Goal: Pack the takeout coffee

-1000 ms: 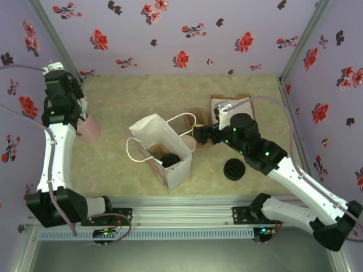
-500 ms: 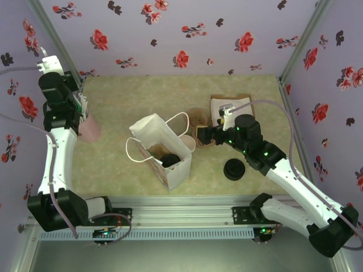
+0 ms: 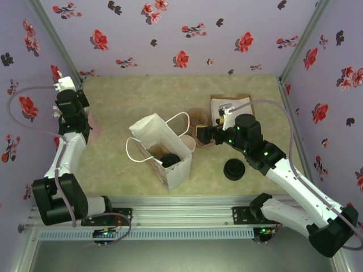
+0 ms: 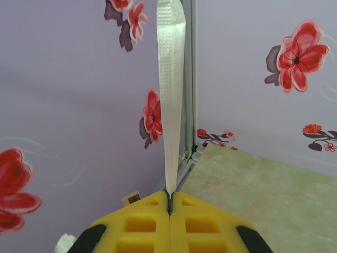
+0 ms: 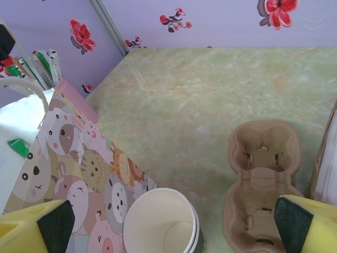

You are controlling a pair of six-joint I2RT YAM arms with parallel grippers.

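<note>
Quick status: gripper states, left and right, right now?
Left gripper: closed, pinching a white strip.
Right gripper: open, holding nothing.

Cartoon-animal gift bag [image 3: 156, 131] stands open mid-counter [image 3: 142, 96], lidless paper cup [image 5: 160, 221] just beside it, cardboard cup carrier [image 5: 260, 174] next over, black lid stack [image 3: 234, 169] nearer the front. White embossed paper strip [image 4: 171, 79] points straight up.

The pale green marbled worktop [image 3: 142, 96] carries a white paper bag [image 3: 164, 148] at its middle. An open paper cup [image 3: 189, 143] stands just right of the bag, with a cardboard cup carrier [image 3: 198, 118] behind the cup. A stack of black lids [image 3: 233, 169] sits farther right of the bag.
</note>
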